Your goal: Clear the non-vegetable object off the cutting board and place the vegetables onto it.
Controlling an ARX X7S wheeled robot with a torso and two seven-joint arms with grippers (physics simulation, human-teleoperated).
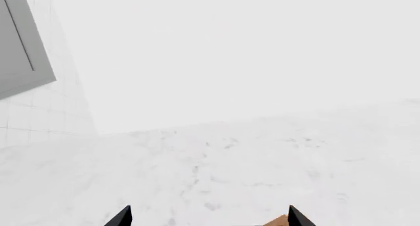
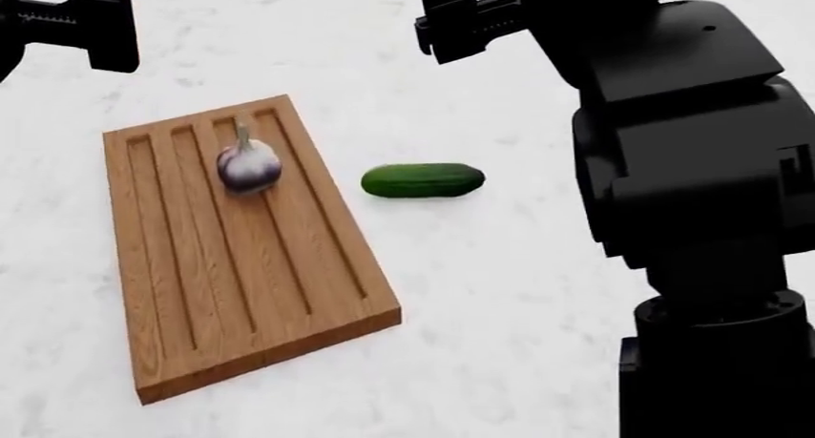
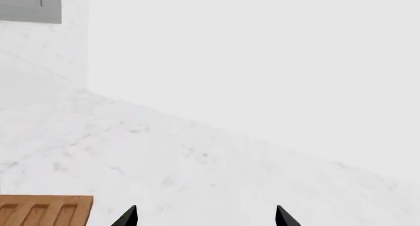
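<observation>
Brown wooden cutting board (image 2: 248, 252) lying on white marble counter (image 2: 484, 285), long side running away from robot, four grooves along it. On far part of board, resting on the grooves: greyish-purple garlic-like bulb (image 2: 248, 166), stem tip pointing away. Dark green cucumber (image 2: 422, 180) on counter just beside board's right edge, not touching it, approx. level with bulb. Radish not visible in any view.

Left gripper (image 1: 208, 217) seen in left wrist view as two dark fingertips set wide apart, nothing between them, so released; small brown corner of board just beside one tip. In head view only a dark part of left arm at top left corner, well above and apart from board.

Right gripper (image 3: 204, 216) in right wrist view: also two tips spread wide, empty, released; corner of board at lower edge nearby. In head view right arm (image 2: 675, 171) fills right side, well apart from cucumber.

Behind counter: plain white wall, w/ tiled section and grey panel (image 1: 19, 44).
</observation>
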